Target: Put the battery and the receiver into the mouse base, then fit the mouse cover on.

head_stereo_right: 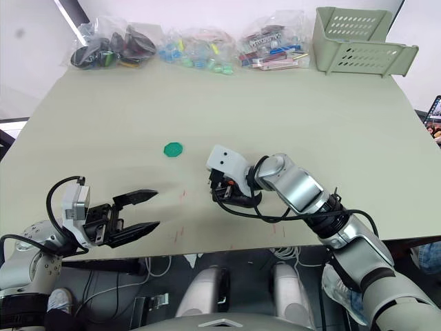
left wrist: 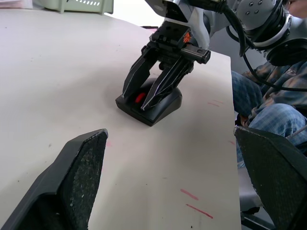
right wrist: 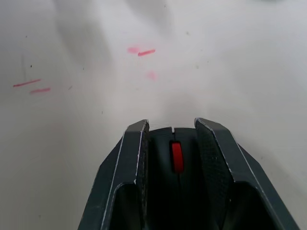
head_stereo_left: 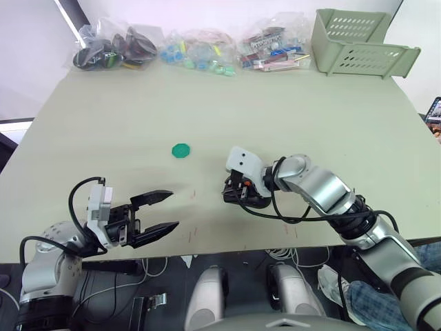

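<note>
The black mouse base point(left wrist: 152, 114) lies near the table's front edge, with a red part showing at its front. A smooth black shell, the mouse cover point(left wrist: 169, 101), seems to sit on its rear. My right gripper point(left wrist: 147, 98) points down onto the mouse, its fingers point(right wrist: 138, 158) nearly together and flanking the red part point(right wrist: 177, 156). My left gripper point(head_stereo_left: 173, 209) hovers open and empty to the left of the mouse, well apart from it. The battery and the receiver are hidden.
A round green disc point(head_stereo_left: 180, 149) lies behind and to the left of the mouse. Clear bags of parts point(head_stereo_left: 200, 52) and a pale green basket point(head_stereo_left: 358, 41) line the far edge. A person's plaid-clad legs point(left wrist: 261, 103) are beyond the table's front edge.
</note>
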Robot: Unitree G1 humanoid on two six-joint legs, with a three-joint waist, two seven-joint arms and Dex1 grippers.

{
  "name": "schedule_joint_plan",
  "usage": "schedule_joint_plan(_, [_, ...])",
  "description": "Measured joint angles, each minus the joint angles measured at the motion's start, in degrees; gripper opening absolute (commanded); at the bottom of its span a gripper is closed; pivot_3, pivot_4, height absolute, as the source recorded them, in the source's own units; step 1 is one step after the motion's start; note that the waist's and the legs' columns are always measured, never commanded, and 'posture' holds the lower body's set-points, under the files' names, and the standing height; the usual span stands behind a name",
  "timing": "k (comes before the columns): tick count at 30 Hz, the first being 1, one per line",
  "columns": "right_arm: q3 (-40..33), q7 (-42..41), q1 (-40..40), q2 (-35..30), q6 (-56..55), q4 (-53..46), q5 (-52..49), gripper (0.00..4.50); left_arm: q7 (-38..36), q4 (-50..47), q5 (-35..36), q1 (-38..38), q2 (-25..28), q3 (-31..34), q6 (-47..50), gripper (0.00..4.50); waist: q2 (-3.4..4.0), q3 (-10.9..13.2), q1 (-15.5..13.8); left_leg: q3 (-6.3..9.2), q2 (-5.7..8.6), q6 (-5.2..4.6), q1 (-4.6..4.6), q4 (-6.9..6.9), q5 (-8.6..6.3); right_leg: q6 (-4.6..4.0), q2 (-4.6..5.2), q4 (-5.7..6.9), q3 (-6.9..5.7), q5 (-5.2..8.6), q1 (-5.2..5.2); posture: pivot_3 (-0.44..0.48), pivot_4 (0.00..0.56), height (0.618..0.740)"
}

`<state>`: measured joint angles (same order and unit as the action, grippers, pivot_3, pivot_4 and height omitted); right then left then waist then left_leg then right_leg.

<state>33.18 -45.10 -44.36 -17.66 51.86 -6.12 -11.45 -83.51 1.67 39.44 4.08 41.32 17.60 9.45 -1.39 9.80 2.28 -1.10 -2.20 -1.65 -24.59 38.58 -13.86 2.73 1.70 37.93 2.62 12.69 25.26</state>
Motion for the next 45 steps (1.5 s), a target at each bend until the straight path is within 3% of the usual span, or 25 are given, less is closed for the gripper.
schedule_joint_plan(12, [-0.1,-1.7,1.4,-0.7,-1.5,1.6,1.8,1.59,0.1,0.0,0.0,-0.2,0.0,0.0,0.0,4.50,-0.11,-0.4,-0.6,-0.01,0.00,0.00,0.84,-0.22,-0.01,-0.19,0.20,-0.23,-0.04,0.17,-0.76,0.000,0.150,0.740])
schedule_joint_plan(15, [-6.5,-0.6,7.8,-0.8,-6.8,-0.8,-0.3,1.59,0.2,0.0,-0.1,-0.4,-0.1,-0.2,-0.1,4.50,-0.12,-0.4,-1.3,-0.04,0.02,0.00,0.73,-0.22,-0.01,-0.19,0.21,-0.25,-0.02,0.17,-0.75,0.000,0.150,0.740])
schedule_joint_plan(16, [-13.7,-0.9,13.2,-0.7,-11.9,-4.0,-3.8,1.59,0.2,0.0,-0.1,-0.7,-0.2,-0.1,-0.2,4.50,-0.11,-0.3,-1.3,-0.07,0.01,0.00,0.74,-0.22,-0.01,-0.19,0.17,-0.23,0.01,0.17,-0.74,0.000,0.150,0.740])
schedule_joint_plan(19, [-16.1,-1.2,14.8,-0.7,-14.1,-5.6,-5.3,1.59,0.2,0.0,-0.1,-1.5,-0.3,-0.4,-0.2,4.50,-0.11,-0.3,-1.2,-0.07,0.01,0.00,0.76,-0.23,-0.01,-0.19,0.08,-0.21,0.03,0.17,-0.72,0.000,0.150,0.740])
schedule_joint_plan(21, [-19.3,-1.9,20.7,-1.1,-19.3,-9.3,-7.0,1.59,0.1,0.3,-0.3,-1.9,-0.4,-0.5,-0.3,4.50,-0.11,-0.3,-1.5,0.02,0.01,0.00,0.75,-0.28,-0.01,-0.29,0.03,-0.20,-0.06,0.23,-0.71,0.000,0.150,0.740])
schedule_joint_plan(22, [-22.4,-2.7,28.1,-1.7,-26.7,-11.3,-7.3,1.59,-0.1,1.4,-0.8,-3.0,-0.4,-1.2,-0.3,4.50,-0.10,-0.3,-1.7,0.03,0.04,0.00,0.72,-0.31,-0.01,-0.29,0.03,-0.20,-0.08,0.24,-0.68,0.000,0.150,0.740])
schedule_joint_plan(25, [-24.8,-3.4,34.6,-0.5,-34.3,-10.8,-8.3,1.59,-0.5,3.0,-1.3,-6.1,-0.4,-2.4,-0.3,4.50,-0.13,-0.3,-1.3,-0.08,0.00,0.00,0.83,-0.26,-0.01,-0.23,-0.04,-0.16,0.03,0.30,-0.71,0.000,0.150,0.740])
schedule_joint_plan(30, [-25.3,-4.4,39.1,1.8,-40.9,-5.0,-9.3,1.59,-1.5,5.1,-2.1,-8.3,-0.3,-2.5,-0.3,4.50,-0.11,-0.3,-1.2,-0.08,-0.03,0.00,0.82,-0.28,-0.01,-0.30,-0.09,-0.14,0.05,0.27,-0.68,0.000,0.150,0.740])
schedule_joint_plan(39, [-24.6,-4.4,38.8,5.9,-48.4,5.0,-8.2,1.59,-2.4,6.5,-3.2,-10.7,-0.3,-2.6,-0.3,4.50,-0.10,-0.3,-1.3,-0.09,-0.02,0.00,0.82,-0.26,-0.01,-0.32,-0.08,-0.14,0.06,0.26,-0.69,0.000,0.150,0.740])
schedule_joint_plan(45, [-23.1,-5.6,37.6,7.2,-59.1,14.0,-6.0,1.59,-2.5,6.8,-3.3,-10.9,-0.3,-2.6,-0.3,4.50,-0.16,-0.4,-1.1,-0.07,-0.08,0.00,0.95,-0.28,-0.01,-0.32,-0.15,-0.11,0.06,0.28,-0.77,0.000,0.150,0.740])
